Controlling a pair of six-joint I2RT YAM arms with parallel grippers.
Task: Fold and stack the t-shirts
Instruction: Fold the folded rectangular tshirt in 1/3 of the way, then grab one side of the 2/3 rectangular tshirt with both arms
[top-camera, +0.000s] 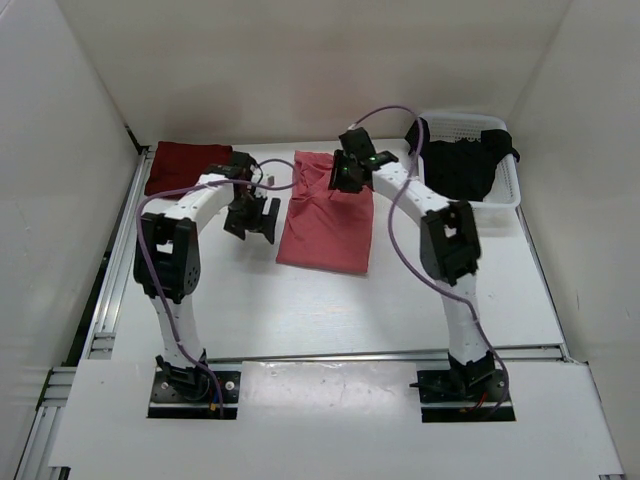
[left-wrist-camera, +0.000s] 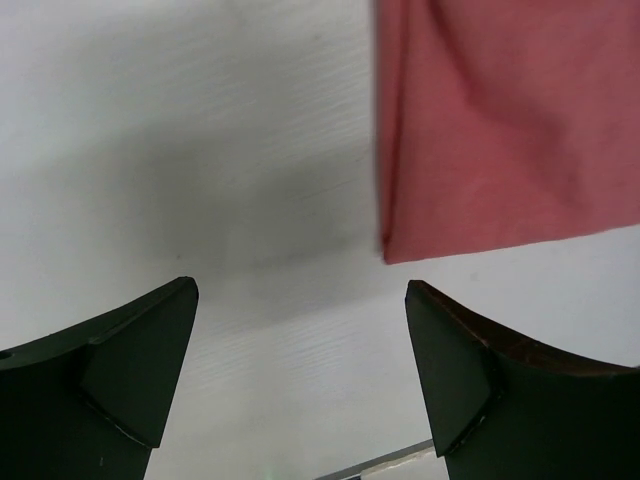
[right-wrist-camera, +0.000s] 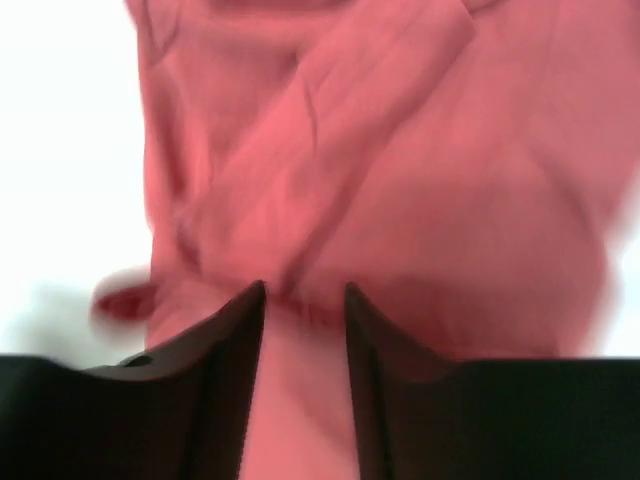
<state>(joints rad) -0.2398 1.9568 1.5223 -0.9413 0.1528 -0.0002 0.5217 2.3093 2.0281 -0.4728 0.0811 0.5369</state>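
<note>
Our left arm bends over the white table, with the left gripper spread wide and empty just beside the salmon pink cloth t-shirt lying mid-table. Our right arm reaches over the shirt's far end. We see a narrow gap in the right gripper, but blur hides any contact. The dark maroon t-shirt lies far left, partly behind the arm. The black t-shirt fills the white plastic basket.

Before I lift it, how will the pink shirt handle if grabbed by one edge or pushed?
Likely floppy: the salmon pink t-shirt lies flat with soft creases, so one-edge lifting would probably let it drape and unfold. Pushed across the table, it would more likely bunch than slide whole. It looks thin, so probably light.
</note>
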